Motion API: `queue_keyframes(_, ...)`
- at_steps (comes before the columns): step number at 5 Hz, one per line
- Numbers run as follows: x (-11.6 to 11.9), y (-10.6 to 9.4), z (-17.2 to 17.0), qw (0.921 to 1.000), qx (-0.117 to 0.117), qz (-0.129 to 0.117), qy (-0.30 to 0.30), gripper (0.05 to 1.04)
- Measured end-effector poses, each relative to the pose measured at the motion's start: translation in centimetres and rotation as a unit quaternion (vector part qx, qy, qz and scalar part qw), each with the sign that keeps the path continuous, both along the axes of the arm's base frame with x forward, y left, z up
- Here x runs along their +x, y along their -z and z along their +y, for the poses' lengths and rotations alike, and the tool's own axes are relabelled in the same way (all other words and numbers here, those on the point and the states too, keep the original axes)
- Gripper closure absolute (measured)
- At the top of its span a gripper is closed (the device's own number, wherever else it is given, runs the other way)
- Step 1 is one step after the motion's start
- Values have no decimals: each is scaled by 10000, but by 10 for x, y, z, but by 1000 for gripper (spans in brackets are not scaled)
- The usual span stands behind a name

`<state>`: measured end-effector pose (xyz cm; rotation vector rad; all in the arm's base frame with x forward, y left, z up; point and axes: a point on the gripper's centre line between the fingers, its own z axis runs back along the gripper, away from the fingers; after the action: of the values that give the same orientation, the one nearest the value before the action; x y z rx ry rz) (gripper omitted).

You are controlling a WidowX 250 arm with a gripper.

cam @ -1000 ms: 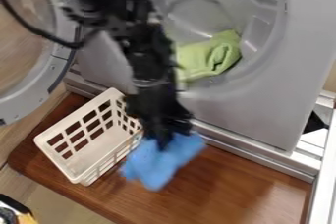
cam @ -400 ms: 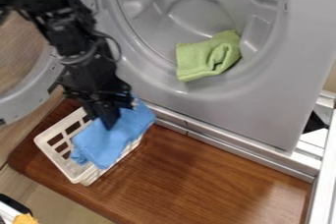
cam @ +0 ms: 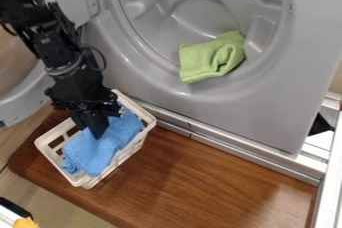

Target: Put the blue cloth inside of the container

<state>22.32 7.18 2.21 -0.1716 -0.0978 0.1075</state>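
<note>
The black gripper point(cam: 98, 133) points down over the white slatted basket point(cam: 134, 148), its tips against the blue cloth point(cam: 100, 153). It is shut on the cloth, which lies bunched within the basket's walls and stretches along most of its length. Part of the cloth behind the gripper is hidden. Whether the cloth rests on the basket's floor cannot be told.
A grey washing machine point(cam: 220, 109) stands behind, with a green cloth point(cam: 212, 58) in its drum opening. Its round door point(cam: 28, 97) hangs at the left, behind the arm. The basket stands on a brown wooden board point(cam: 207, 177); a metal rail borders the right.
The gripper has moved left with the blue cloth, from the board right of the basket to over it. The cloth now sits between the basket's walls. The green cloth has not moved.
</note>
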Motion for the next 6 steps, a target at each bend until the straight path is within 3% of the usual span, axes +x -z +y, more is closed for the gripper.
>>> queue_keyframes(1, 12, 11, 13, 9999, 75, 77, -11, 995)
queue_keyframes(3, 25, 59, 19, 9985, 10, 542, -9, 962)
queue_keyframes(4, 29, 79, 15, 9969, -84, 778, -10, 769)
queue_keyframes(6, 33, 68, 1, 9972, -20, 738, 127, 184)
